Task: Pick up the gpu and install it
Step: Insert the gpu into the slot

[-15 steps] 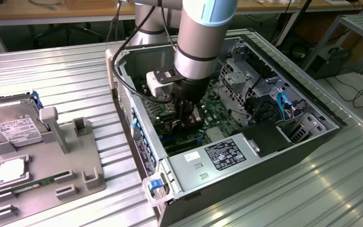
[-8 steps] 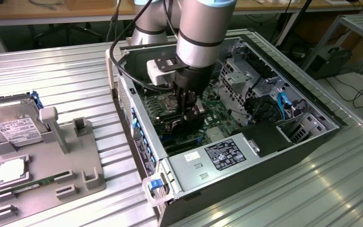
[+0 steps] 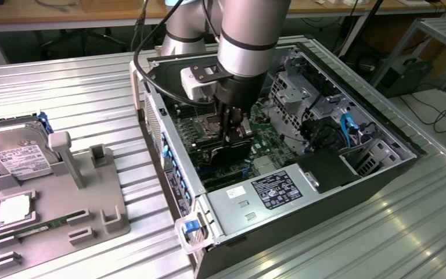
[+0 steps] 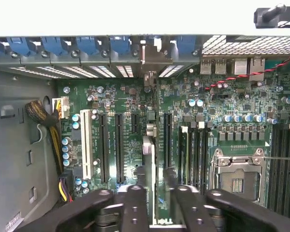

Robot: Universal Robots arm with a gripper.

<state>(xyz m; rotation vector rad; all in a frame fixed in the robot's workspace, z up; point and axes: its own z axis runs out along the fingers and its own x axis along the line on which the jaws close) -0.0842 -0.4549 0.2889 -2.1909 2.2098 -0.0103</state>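
The silver-sleeved arm reaches straight down into the open black computer case [image 3: 378,168], its black two-fingered gripper [image 4: 153,189] closing on the edge of the gpu [image 4: 148,159], a thin upright circuit card standing edge-on over the green motherboard [image 4: 130,121], its silvery bracket [image 4: 150,63] at twelve o'clock against the case's rear wall.

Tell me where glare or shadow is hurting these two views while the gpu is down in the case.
Exterior view: window light streaks across the metal table, and the arm shades the gpu under the gripper. Wrist view: the white band above the case rear wall is blown out, the motherboard is evenly lit and sharp, and the near black fingers look soft.
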